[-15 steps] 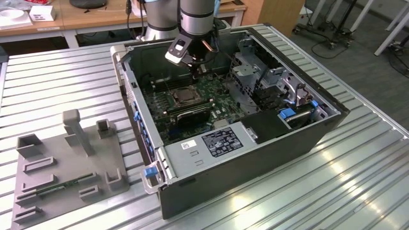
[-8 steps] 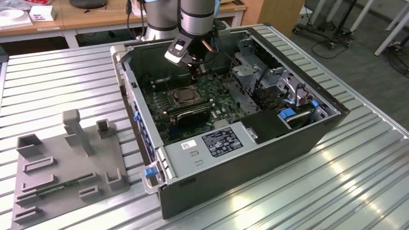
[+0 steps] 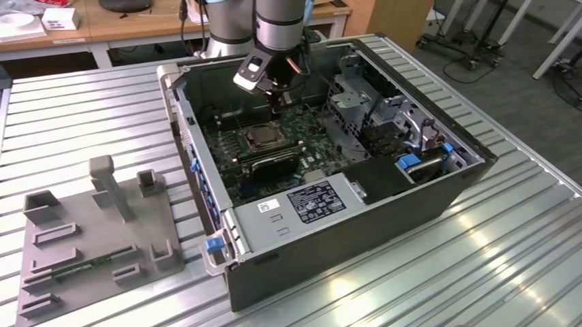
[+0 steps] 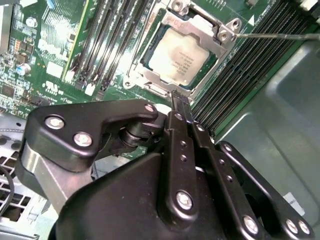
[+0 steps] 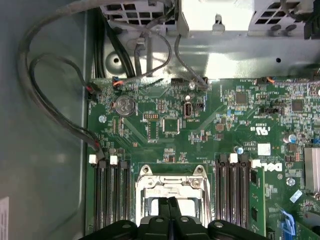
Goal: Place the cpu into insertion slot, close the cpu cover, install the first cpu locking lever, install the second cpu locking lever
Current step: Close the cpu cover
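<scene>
The matte silvery-tan cpu (image 4: pixel 179 59) sits in the insertion slot (image 3: pixel 263 136), framed by the shiny metal cpu cover (image 4: pixel 200 22). In the exterior view the gripper (image 3: pixel 279 103) hangs at the slot's one o'clock, jaws together, empty.

cpu (image 4: pixel 177 60): rim hidden under the cpu cover (image 4: pixel 220 30).
cpu cover, first wrist view: one side behind the gripper (image 5: pixel 168 201), cut by the picture's edge.
locking lever (image 4: pixel 280 35): thin rod, runs off the picture's edge.
arm (image 3: pixel 277 20): upper part cut off in the exterior view.
</scene>
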{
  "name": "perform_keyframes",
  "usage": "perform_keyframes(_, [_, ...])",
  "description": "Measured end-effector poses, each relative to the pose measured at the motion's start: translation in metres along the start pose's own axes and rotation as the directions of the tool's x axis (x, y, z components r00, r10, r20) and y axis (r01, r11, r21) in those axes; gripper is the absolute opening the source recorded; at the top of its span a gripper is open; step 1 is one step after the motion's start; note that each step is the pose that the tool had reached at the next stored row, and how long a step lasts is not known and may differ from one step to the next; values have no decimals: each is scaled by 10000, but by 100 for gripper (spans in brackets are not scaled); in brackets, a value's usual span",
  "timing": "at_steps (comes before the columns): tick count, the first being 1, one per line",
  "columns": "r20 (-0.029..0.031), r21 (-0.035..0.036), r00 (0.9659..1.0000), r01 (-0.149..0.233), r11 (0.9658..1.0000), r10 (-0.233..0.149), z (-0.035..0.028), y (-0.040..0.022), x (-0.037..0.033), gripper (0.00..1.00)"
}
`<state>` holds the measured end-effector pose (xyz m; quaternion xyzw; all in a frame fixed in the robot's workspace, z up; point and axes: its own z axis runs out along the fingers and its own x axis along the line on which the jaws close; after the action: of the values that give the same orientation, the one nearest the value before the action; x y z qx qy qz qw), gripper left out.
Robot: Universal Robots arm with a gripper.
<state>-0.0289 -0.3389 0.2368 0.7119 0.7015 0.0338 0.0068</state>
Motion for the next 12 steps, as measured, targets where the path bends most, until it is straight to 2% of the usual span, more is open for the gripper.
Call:
perform_keyframes(6, [20,1,10000,1,10000,-1,45,-136,7,11])
perform_keyframes(12, [22,1,10000,1,10000,-1,60,-158,7,11])
